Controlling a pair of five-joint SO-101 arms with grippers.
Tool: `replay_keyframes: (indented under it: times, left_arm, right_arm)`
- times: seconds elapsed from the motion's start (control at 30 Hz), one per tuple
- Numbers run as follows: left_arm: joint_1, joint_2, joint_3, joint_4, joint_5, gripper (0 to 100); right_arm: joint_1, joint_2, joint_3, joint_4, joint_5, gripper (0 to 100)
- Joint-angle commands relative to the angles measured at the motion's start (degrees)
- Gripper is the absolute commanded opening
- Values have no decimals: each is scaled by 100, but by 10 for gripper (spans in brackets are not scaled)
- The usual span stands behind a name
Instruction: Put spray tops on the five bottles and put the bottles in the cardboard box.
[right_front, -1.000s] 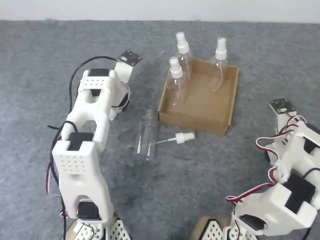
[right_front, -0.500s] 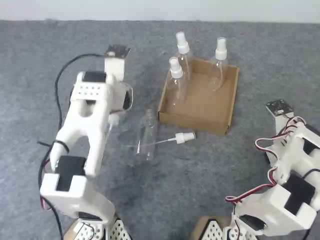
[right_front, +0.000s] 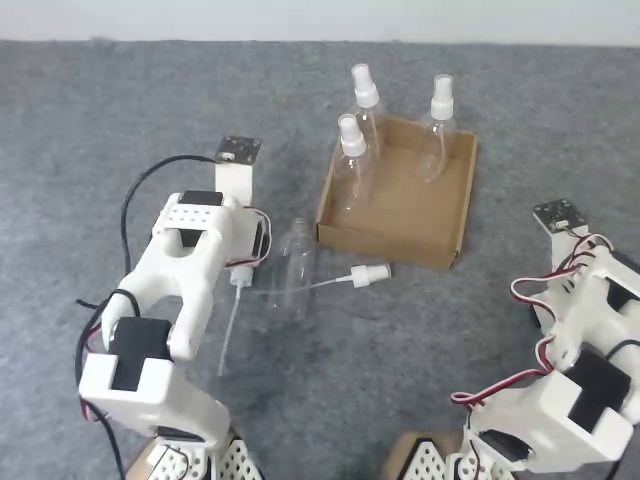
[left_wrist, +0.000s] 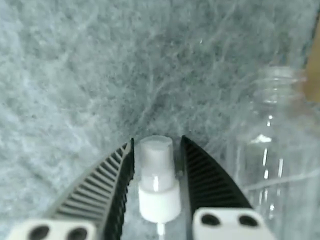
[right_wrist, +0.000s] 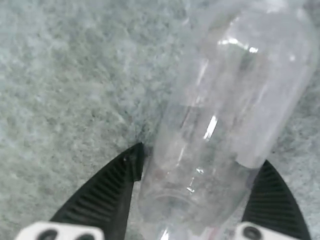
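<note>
Spray top (left_wrist: 157, 175) lying with its white head between the ribbed jaws of the left gripper (left_wrist: 157, 141), just off the cardboard box (right_front: 390, 240) on the side toward the left arm, beside an uncapped bottle (right_front: 293, 268) lying on its side at the box's nearest corner. Long axis along the thin dip tube, head toward the box, tube trailing away from it. Likely feather-light: head stiff and the right place to grip, tube whippy and best left alone. Right gripper (right_wrist: 200, 156) open around a clear bottle (right_wrist: 230, 100), out beyond the box's opposite side; thin-walled and slick by the look of it, easily squeezed out of shape. Second spray top (right_front: 368, 273) lying flat just before the box's front wall.
</note>
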Motion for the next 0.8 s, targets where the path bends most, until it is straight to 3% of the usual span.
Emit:
replay_keyframes:
  times: [0.0, 0.23, 0.4, 0.63, 0.77]
  left_arm:
    - [18, -352, -40, 237, -255, 128]
    - [26, 229, -136, 237, -466, 121]
    - [-18, 237, -549, 422, -484, 8]
    - [9, -1398, -514, 879, -290, 9]
    - [70, -2435, -453, 1143, -79, 9]
  right_arm:
    - [189, 110, 132, -22, 105, 299]
    - [189, 110, 132, -4, 105, 299]
    - [189, 101, 132, -13, 105, 298]
    - [409, 48, 88, -22, 114, 298]
    - [426, 48, 97, 22, 527, 299]
